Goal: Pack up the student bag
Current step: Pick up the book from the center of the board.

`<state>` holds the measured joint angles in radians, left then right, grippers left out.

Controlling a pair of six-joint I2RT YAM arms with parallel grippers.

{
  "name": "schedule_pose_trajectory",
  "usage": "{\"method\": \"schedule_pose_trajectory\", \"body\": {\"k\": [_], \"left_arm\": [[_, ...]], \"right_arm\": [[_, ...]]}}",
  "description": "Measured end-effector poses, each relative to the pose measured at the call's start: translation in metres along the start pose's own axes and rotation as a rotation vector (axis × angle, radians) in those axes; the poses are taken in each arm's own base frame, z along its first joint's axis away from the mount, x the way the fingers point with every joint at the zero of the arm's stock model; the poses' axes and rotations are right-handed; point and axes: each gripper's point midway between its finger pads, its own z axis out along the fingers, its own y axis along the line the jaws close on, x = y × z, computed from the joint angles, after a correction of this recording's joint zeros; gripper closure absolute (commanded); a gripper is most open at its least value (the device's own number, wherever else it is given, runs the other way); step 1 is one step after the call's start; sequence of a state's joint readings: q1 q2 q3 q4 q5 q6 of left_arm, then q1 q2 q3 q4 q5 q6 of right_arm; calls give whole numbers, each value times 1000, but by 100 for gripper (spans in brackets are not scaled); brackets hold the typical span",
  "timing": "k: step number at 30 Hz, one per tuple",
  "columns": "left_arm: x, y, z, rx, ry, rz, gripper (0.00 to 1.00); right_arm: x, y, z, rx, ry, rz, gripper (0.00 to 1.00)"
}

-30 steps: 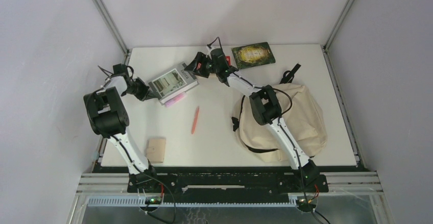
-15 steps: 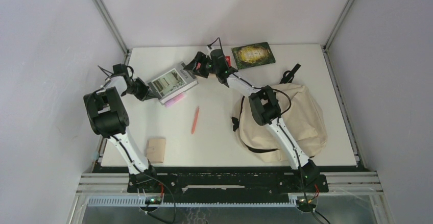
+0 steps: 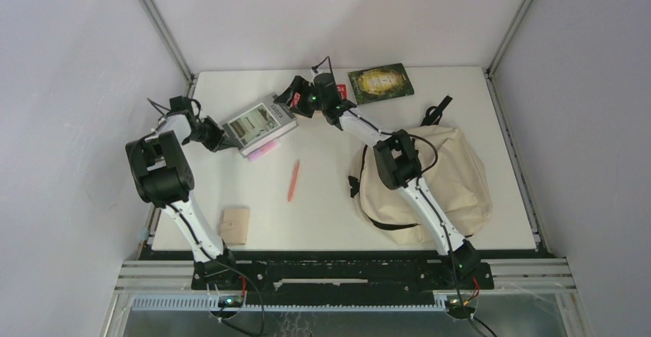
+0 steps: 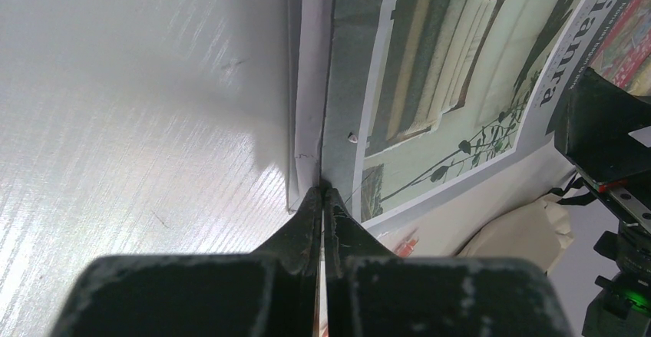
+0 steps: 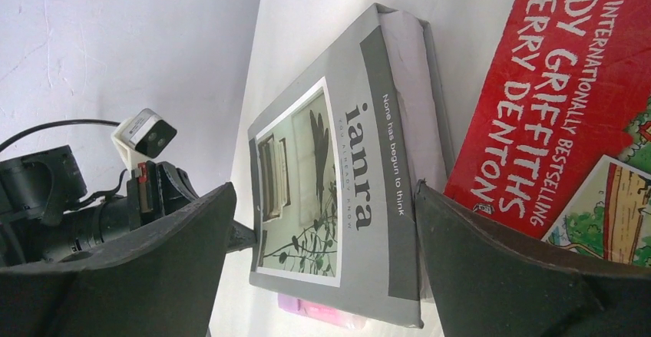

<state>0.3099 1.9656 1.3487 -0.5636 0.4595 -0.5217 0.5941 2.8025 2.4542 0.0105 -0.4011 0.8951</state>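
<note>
The cream student bag (image 3: 441,180) lies at the right of the table, under my right arm; a bit of it shows in the left wrist view (image 4: 522,229). A grey book (image 3: 259,126) lies at the back left. My left gripper (image 3: 220,140) is shut, its tips (image 4: 322,193) pressed against the book's left edge (image 4: 430,84). My right gripper (image 3: 295,104) is open at the book's right end, and its fingers (image 5: 324,193) straddle the book (image 5: 338,176). A red book (image 5: 568,99) lies beside the right finger.
A green book (image 3: 380,82) lies at the back. A pink item (image 3: 262,151) sticks out from under the grey book. An orange pen (image 3: 293,180) lies mid-table. A small tan notebook (image 3: 235,224) sits near the front left edge.
My right gripper has shifted slightly toward the grey book and turned a little. The left gripper and the book have not moved.
</note>
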Motion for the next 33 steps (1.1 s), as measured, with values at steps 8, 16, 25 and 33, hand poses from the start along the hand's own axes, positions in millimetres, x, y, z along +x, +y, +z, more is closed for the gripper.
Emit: {"method": "schedule_pose_trajectory", "body": {"k": [8, 16, 25, 33], "left_arm": [[1, -1, 0, 6, 4, 6, 100], [1, -1, 0, 10, 6, 7, 100], [2, -2, -1, 13, 8, 14, 100], [2, -2, -2, 13, 7, 21, 100]], "right_arm": [[-1, 0, 1, 28, -8, 15, 12], [0, -8, -1, 52, 5, 27, 45], [8, -27, -11, 67, 35, 10, 67], [12, -32, -17, 62, 85, -23, 100]]}}
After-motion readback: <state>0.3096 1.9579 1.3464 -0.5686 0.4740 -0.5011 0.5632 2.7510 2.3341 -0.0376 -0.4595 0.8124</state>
